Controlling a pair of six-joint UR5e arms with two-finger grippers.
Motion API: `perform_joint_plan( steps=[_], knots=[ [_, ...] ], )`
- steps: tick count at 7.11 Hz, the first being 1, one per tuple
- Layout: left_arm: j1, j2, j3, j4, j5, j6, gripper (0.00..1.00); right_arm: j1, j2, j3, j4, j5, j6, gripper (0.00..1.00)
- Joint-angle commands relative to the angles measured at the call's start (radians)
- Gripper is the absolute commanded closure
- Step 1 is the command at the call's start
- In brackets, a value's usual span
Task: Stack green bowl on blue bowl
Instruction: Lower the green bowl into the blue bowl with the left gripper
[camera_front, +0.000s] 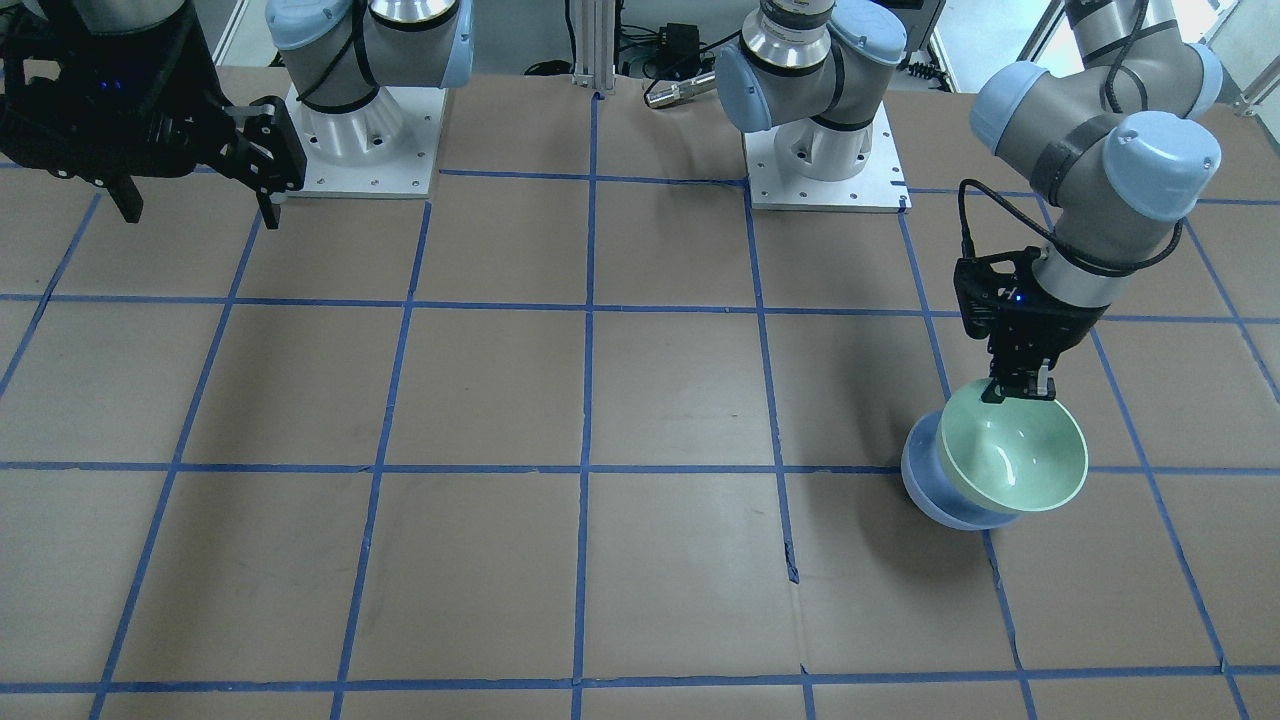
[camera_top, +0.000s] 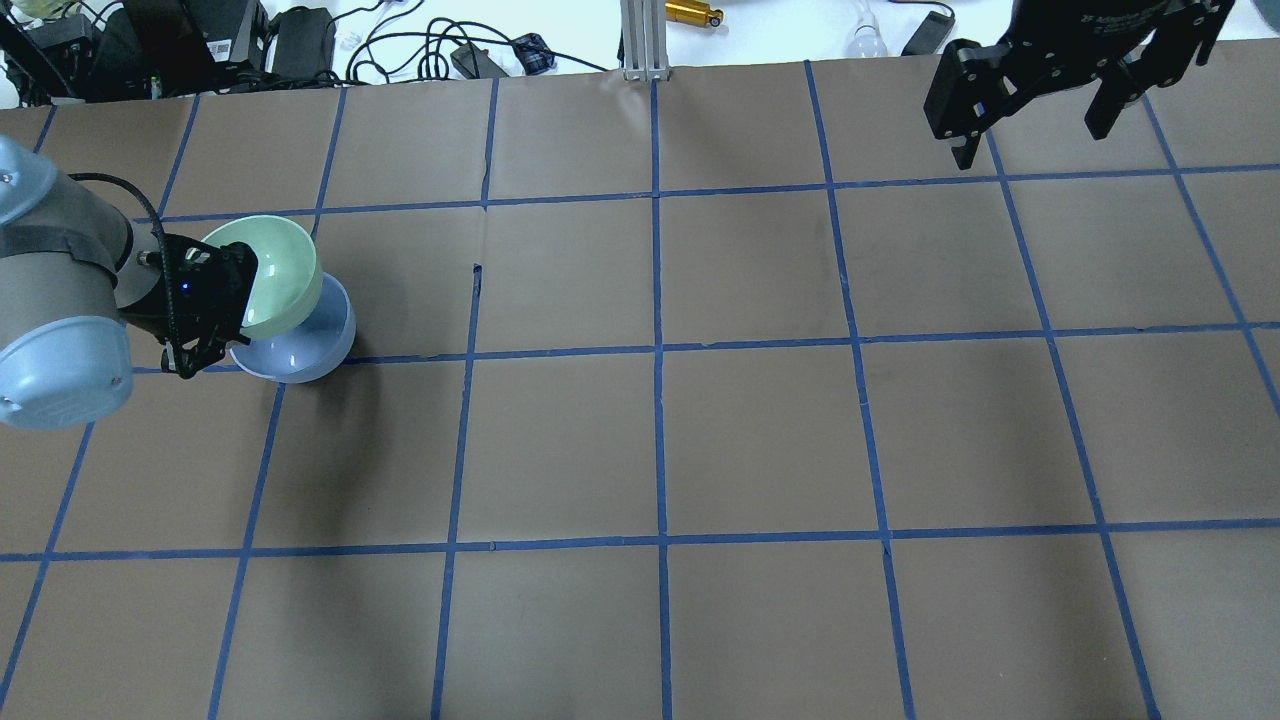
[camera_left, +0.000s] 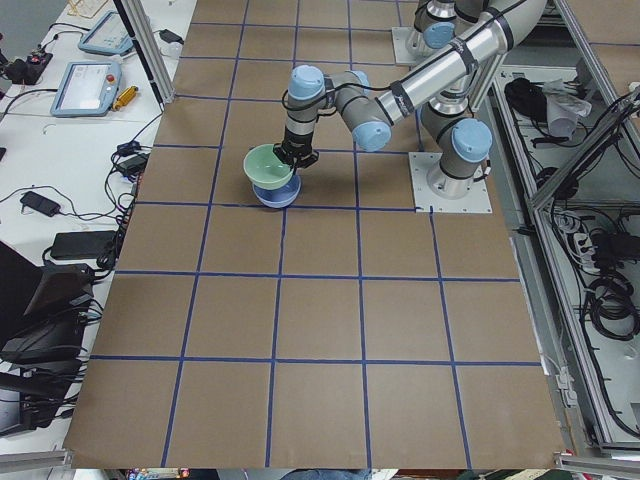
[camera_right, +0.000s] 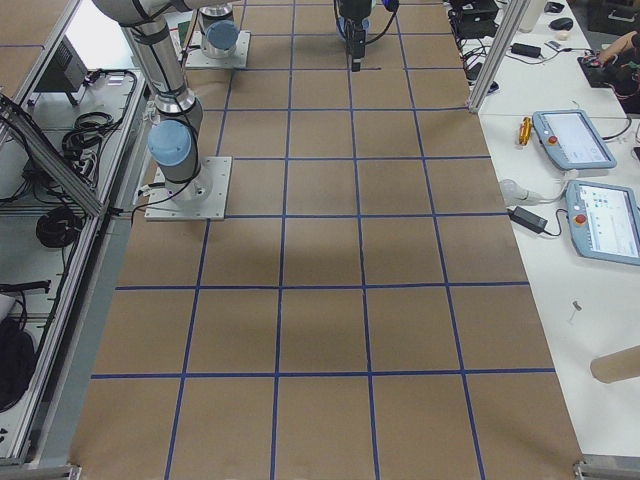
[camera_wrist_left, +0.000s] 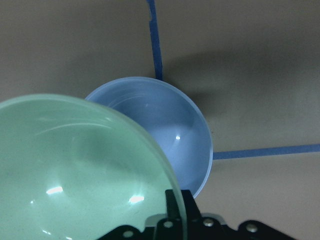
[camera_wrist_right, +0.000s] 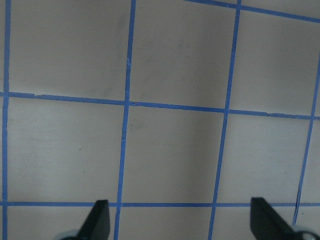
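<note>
Two glossy, rigid bowls, likely slick and breakable. Noted: green bowl (camera_front: 1015, 455) hangs tilted, partly over blue bowl (camera_front: 925, 485), which rests on the surface (camera_front: 600, 400). Clamped on its rim: left hand (camera_front: 1018, 392); rim hold judged workable but slip-prone. Idle right hand (camera_top: 1035, 135) spread wide, empty, well apart

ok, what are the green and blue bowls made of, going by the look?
Green bowl: likely glazed ceramic or hard glossy plastic; sharp light glints, thin lighter rim. Blue bowl: same look, smooth glossy inside with a small glint. Pictures cannot settle which.
</note>
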Motion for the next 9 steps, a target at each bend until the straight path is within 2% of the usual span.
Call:
perform_joint_plan(
  steps=[1,4,5,6,9],
  knots=[
    [0.000,0.000,-0.018,0.006,-0.001,0.000,1.00,0.000,0.000,0.000,0.000,0.000,0.000,0.00],
    [0.000,-0.001,-0.032,0.006,-0.001,-0.002,0.99,0.000,0.000,0.000,0.000,0.000,0.000,0.00],
    [0.000,-0.017,-0.032,0.014,-0.003,-0.003,0.13,0.000,0.000,0.000,0.000,0.000,0.000,0.00],
    [0.001,-0.018,-0.029,0.017,0.000,-0.003,0.00,0.000,0.000,0.000,0.000,0.000,0.000,0.00],
    [0.001,-0.002,-0.022,0.016,0.003,-0.049,0.00,0.000,0.000,0.000,0.000,0.000,0.000,0.00]
  ],
)
